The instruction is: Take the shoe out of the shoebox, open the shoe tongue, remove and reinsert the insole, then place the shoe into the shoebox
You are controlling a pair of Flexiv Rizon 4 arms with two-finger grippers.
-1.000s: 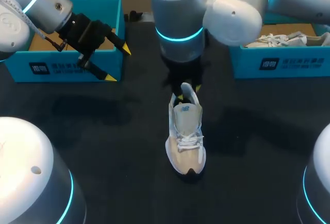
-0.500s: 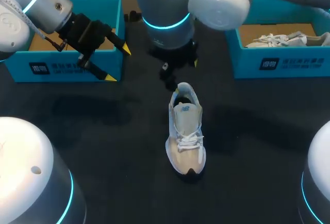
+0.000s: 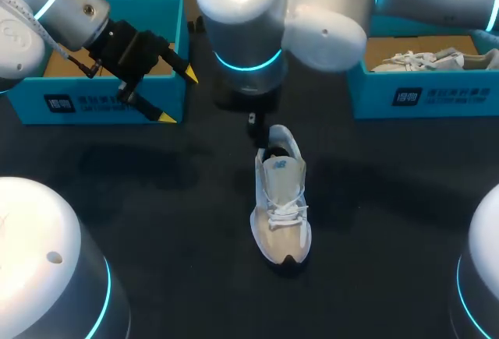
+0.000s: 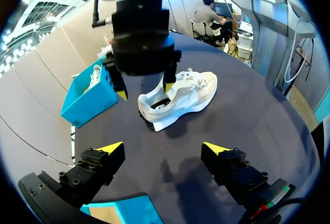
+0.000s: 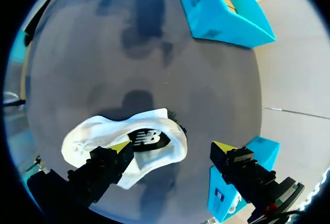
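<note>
Standing shoe [image 3: 282, 199]: white and beige, upright mid-counter [image 3: 171, 222], outside both boxes, toe toward the robot.
Right jaws: spread wide and gripping nothing, hanging above the shoe's heel on the right arm [image 3: 312, 12], which reaches past the middle.
Left jaws: spread and empty on the left arm [image 3: 54, 4], by the front wall of the left blue shoebox [image 3: 109, 101].
Right shoebox [image 3: 421, 97]: holds another pale shoe [image 3: 425, 60].
</note>
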